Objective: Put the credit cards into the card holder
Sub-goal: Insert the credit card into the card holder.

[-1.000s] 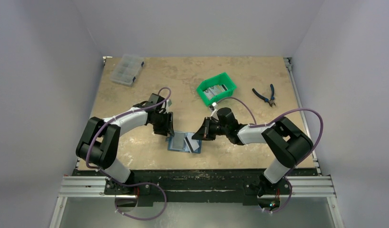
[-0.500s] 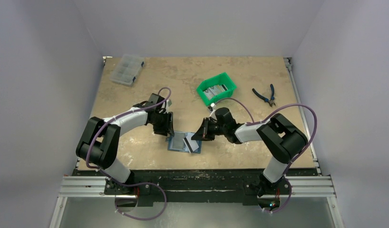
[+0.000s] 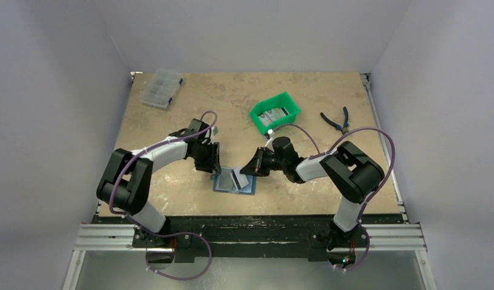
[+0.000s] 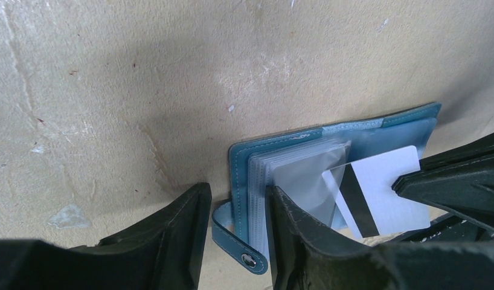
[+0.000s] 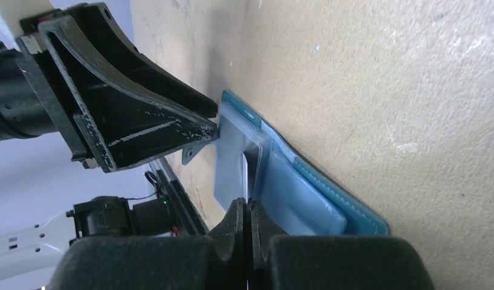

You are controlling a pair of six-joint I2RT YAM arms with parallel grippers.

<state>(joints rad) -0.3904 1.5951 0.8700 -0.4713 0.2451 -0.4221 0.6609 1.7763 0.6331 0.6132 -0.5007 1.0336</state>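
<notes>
The right gripper (image 4: 407, 181) covers one corner of the credit card (image 4: 389, 202). The left gripper (image 4: 234, 202) hides the far left corner of the card holder (image 4: 238, 163). The contents of the green bin (image 3: 255, 113) look like flat cards.

A robotics lab test cell: left arm (image 3: 166, 148) and right arm (image 3: 317, 169) bolted to an aluminium rail (image 3: 105, 237) along the bottom edge, a scuffed tan tabletop (image 3: 232, 96) boxed in by bare white walls (image 3: 51, 90), and pliers (image 3: 336, 121) at right.
</notes>
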